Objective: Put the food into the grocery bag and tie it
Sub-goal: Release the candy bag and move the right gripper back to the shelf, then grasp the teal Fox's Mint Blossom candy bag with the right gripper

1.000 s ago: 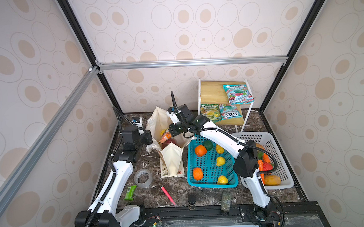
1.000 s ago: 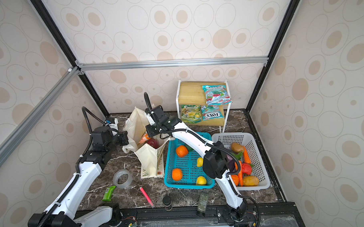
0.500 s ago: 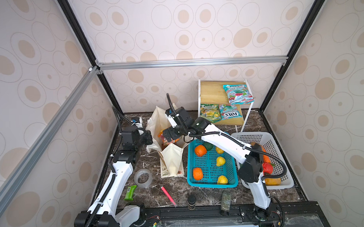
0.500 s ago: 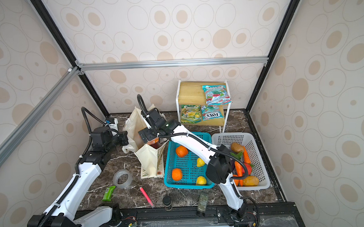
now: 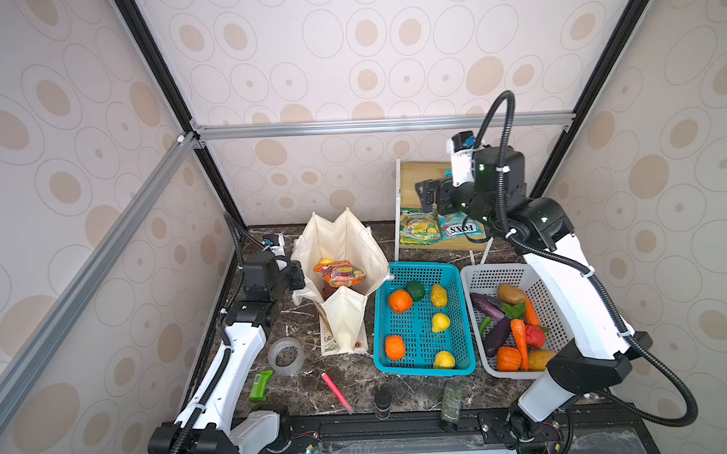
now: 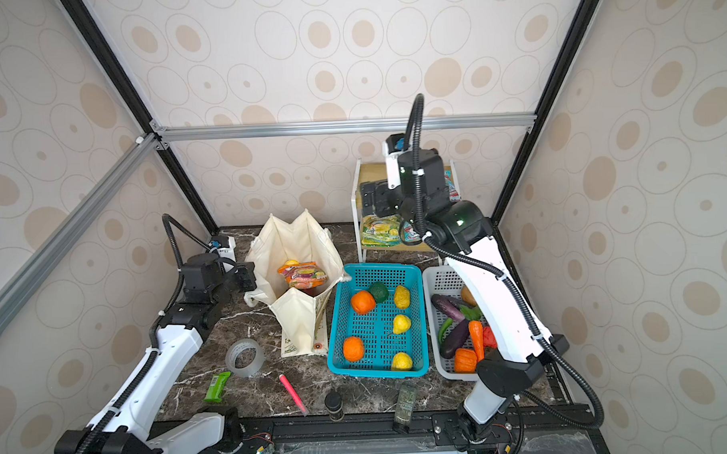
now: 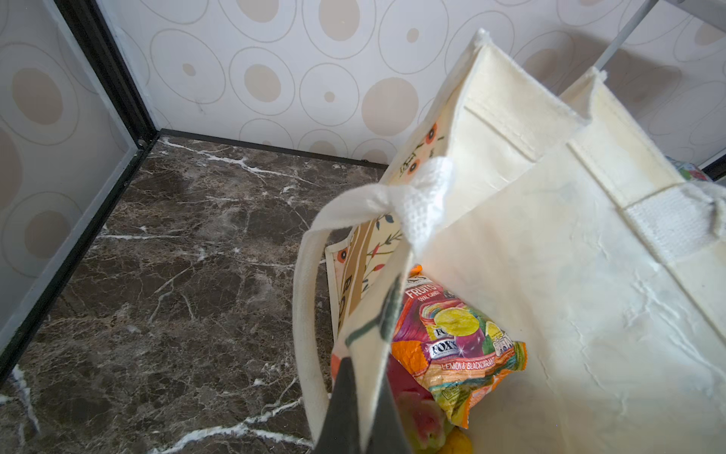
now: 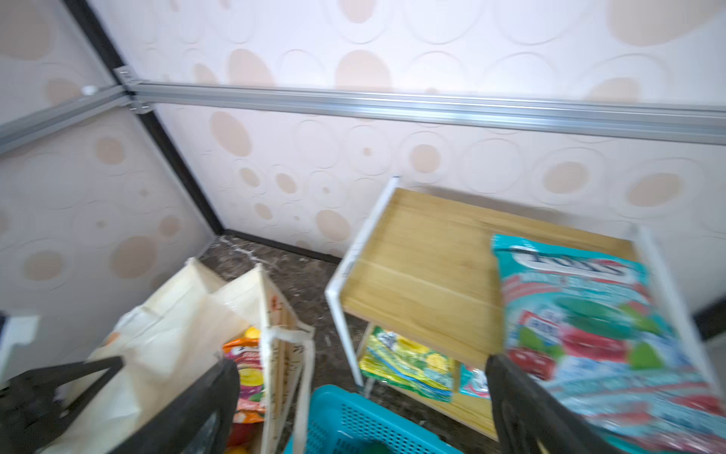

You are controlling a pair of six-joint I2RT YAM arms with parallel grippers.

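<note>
The cream grocery bag (image 5: 345, 241) (image 6: 298, 243) stands open at the back left of the table. My left gripper (image 5: 298, 279) (image 7: 365, 405) is shut on the bag's left rim. Inside lie an orange Fox's candy packet (image 5: 339, 273) (image 7: 455, 346), a pink fruit (image 7: 420, 420) and a yellow one. My right gripper (image 5: 431, 196) (image 8: 361, 412) hangs open and empty, high over the shelf. In its wrist view a teal candy packet (image 8: 589, 314) lies on the top shelf by one finger (image 8: 522, 405). Two more packets (image 5: 418, 228) (image 5: 461, 229) lie on the lower shelf.
A turquoise basket (image 5: 417, 272) holds oranges and lemons. Right of it, a white basket (image 5: 476, 274) holds eggplants and carrots. At the front lie a tape roll (image 5: 286, 355), a green bar (image 5: 260, 384), a pink pen (image 5: 335, 392) and two dark jars (image 5: 383, 402).
My right gripper has opened, left the orange packet in the bag, then risen and swung right over the shelf. The left gripper has kept its hold on the bag.
</note>
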